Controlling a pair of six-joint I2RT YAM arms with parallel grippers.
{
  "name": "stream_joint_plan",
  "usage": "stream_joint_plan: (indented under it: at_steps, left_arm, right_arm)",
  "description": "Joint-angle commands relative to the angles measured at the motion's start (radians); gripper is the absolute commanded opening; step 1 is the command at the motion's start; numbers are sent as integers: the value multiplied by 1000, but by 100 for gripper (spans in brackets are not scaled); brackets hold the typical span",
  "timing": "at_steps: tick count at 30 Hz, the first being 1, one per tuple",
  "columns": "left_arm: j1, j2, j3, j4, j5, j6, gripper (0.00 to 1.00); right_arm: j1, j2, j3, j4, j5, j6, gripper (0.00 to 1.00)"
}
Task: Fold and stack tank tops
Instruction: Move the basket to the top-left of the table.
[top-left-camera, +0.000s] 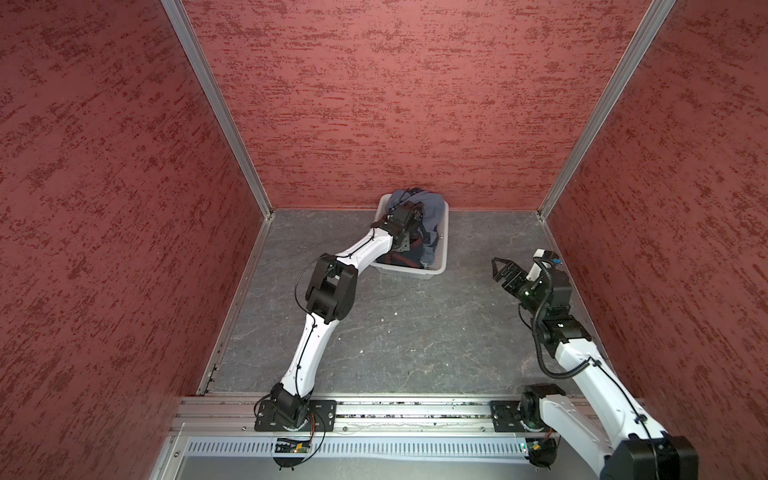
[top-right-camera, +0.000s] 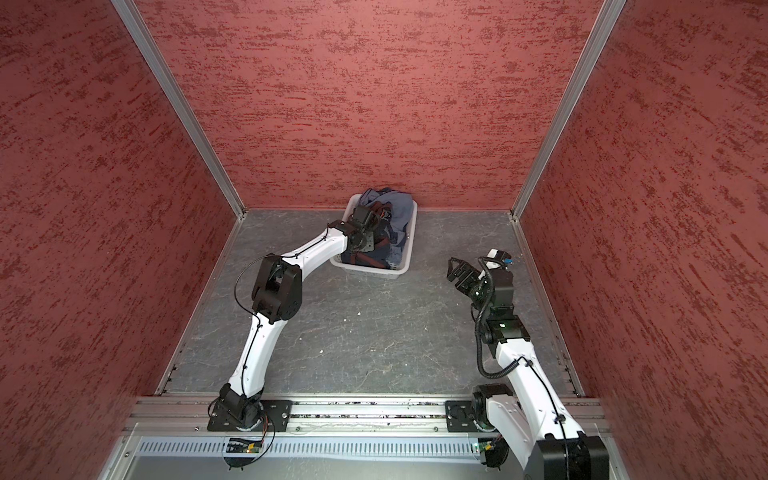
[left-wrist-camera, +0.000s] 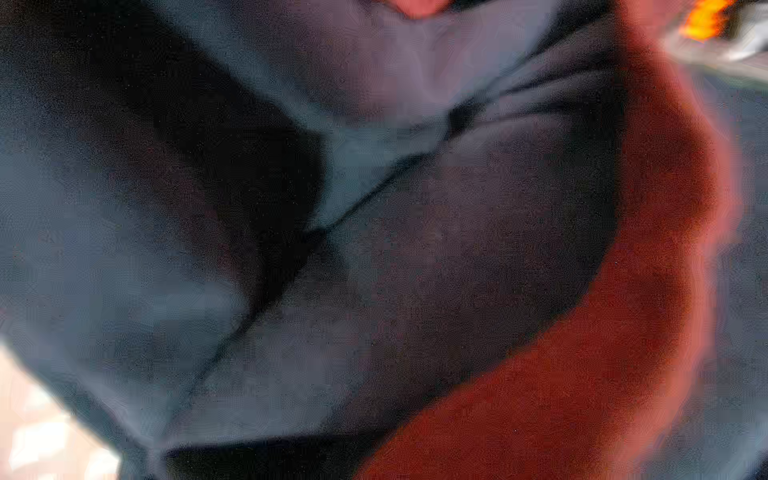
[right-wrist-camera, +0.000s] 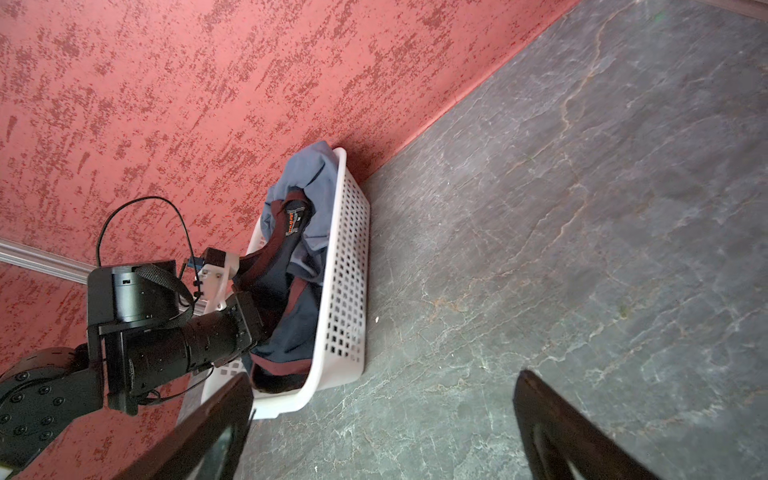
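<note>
Right end effector (top-left-camera: 503, 270) is hovering, jaws wide. Left end effector (top-left-camera: 415, 216) is sitting buried in tank tops (right-wrist-camera: 291, 316) inside basket (right-wrist-camera: 349, 257); grip unreadable, worth lifting one slowly.

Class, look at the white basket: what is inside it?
Two crumpled tank tops: the navy top with maroon trim and the blue-grey top. The left gripper reaches among them; cloth covers its fingertips and the floor of the basket.
</note>
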Motion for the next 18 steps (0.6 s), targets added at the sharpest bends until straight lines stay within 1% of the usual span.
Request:
stream_joint_plan:
  at_steps: [1,4,6,9,15,18]
  left_arm:
    - [103,-83,-138,-23,-20,15,15]
    - [193,-162,-279,35,44,13,12]
    - [250,-206,-356,67,75,12,11]
    - [332,-256,-429,87,94,31,11]
    - [467,-314,-480,88,36,131,11]
    - [534,-331,-476,81,-4,168,11]
  right_arm:
    - [8,13,-9,1,34,19,99]
    - [8,25,-7,4,35,20,99]
    - [9,32,-4,8,35,22,99]
    - [9,41,2,6,35,21,99]
    - [8,51,10,-4,40,18,99]
    - [9,52,13,-8,44,19,99]
